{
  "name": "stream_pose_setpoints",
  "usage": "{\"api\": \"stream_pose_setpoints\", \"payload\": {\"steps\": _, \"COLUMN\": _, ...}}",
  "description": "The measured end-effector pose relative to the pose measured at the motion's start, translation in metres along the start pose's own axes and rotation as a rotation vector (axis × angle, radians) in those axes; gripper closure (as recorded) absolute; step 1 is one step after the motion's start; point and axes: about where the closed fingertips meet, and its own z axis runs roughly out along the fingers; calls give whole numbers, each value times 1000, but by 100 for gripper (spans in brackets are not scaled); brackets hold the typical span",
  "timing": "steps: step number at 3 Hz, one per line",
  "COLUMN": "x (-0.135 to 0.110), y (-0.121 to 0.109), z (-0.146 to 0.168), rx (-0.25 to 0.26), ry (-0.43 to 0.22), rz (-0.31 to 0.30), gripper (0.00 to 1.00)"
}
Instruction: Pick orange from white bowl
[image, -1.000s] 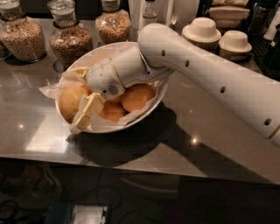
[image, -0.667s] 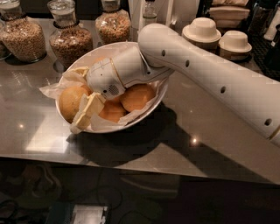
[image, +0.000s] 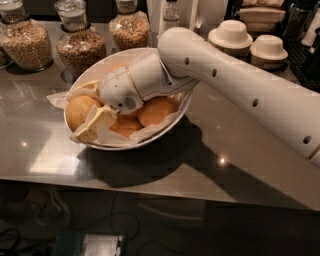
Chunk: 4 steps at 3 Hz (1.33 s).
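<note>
The white bowl (image: 88, 73) lined with crinkled white paper sits on the grey counter, left of centre. Several oranges lie in it. The largest, dull yellowish-tan orange (image: 75, 106) is at the bowl's left side. My gripper (image: 78, 114) reaches down into the bowl from the right. One finger (image: 95, 123) lies against the orange's near side and the other (image: 84, 90) against its far side, and the gripper is closing on it. Brighter oranges (image: 156, 110) lie under and beside the wrist, partly hidden.
Glass jars of grain (image: 80, 47) stand behind the bowl at the back left. Small stacked white bowls (image: 230, 34) stand at the back right. My white arm (image: 250, 95) crosses the right half of the counter. The counter's front edge (image: 150, 192) runs across below.
</note>
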Motion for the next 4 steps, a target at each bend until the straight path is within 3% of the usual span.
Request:
{"api": "stream_pose_setpoints", "payload": {"steps": 2, "x": 0, "y": 0, "z": 0, "rx": 0, "ry": 0, "rz": 0, "gripper": 100}}
{"api": "stream_pose_setpoints", "payload": {"steps": 4, "x": -6, "y": 0, "z": -9, "rx": 0, "ry": 0, "rz": 0, "gripper": 100}}
